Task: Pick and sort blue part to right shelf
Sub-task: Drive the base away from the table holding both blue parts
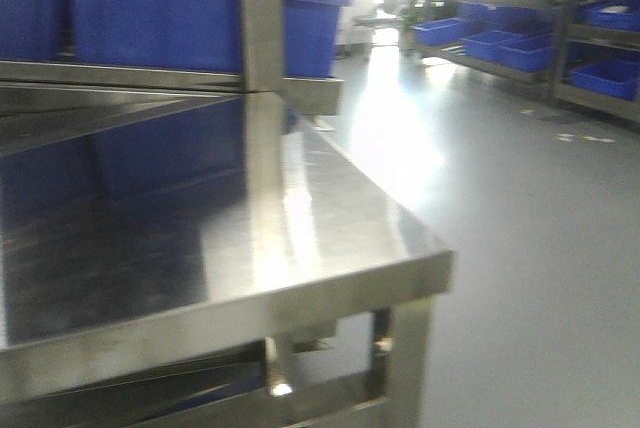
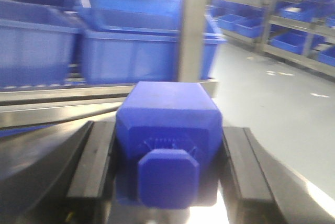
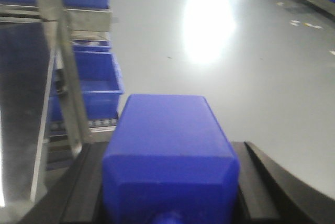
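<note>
- Front view: a steel table (image 1: 330,238) fills the near left, with blue bins (image 1: 200,18) on its far ledge and shelves (image 1: 560,38) far right. No claw shows here.
- Left wrist view: the left gripper (image 2: 168,182) clasps a blue part (image 2: 167,119) between its jaws, stub cap (image 2: 167,177) nearest the camera.
- Right wrist view: the right gripper (image 3: 168,192) grips a second blue part (image 3: 167,135) above grey floor (image 3: 251,77).

left claw (image 2: 166,130): black, flat-sided, matte | right claw (image 3: 168,145): black, angular, sloped outer edge

Solid blue part (image 2: 167,124), steel-grey table (image 1: 340,238)
</note>
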`<state>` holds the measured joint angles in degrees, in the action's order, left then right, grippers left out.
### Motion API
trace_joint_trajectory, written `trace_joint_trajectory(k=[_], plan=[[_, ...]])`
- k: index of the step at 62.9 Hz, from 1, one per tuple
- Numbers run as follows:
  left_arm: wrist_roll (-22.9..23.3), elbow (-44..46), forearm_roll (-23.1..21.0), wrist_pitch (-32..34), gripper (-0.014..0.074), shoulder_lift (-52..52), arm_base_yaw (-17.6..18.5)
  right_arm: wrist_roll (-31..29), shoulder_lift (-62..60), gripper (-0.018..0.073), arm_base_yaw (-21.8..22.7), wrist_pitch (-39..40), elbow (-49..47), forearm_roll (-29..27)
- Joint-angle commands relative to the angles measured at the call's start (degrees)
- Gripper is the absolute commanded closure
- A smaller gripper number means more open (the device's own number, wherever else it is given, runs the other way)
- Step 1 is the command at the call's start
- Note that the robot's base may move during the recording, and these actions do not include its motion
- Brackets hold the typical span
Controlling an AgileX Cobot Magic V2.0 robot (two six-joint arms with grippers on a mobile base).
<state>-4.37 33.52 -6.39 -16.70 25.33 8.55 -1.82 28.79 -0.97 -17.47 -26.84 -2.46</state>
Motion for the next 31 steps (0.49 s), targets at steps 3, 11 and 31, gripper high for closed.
trace_joint_trajectory(k=[3, 11, 31], plan=[[0.05, 1.72, -0.24, 5.36, 0.0296, 0.32, -0.09, -0.53, 0.10, 0.0261, 0.43, 5.38, -1.86, 0.42], [0.05, 1.72, -0.24, 5.36, 0.0296, 0.32, -0.09, -0.53, 0.10, 0.0261, 0.43, 5.38, -1.86, 0.42], [0.05, 1.72, -0.24, 5.36, 0.0296, 0.32, -0.09, -0.53, 0.10, 0.0261, 0.43, 5.38, -1.86, 0.42]])
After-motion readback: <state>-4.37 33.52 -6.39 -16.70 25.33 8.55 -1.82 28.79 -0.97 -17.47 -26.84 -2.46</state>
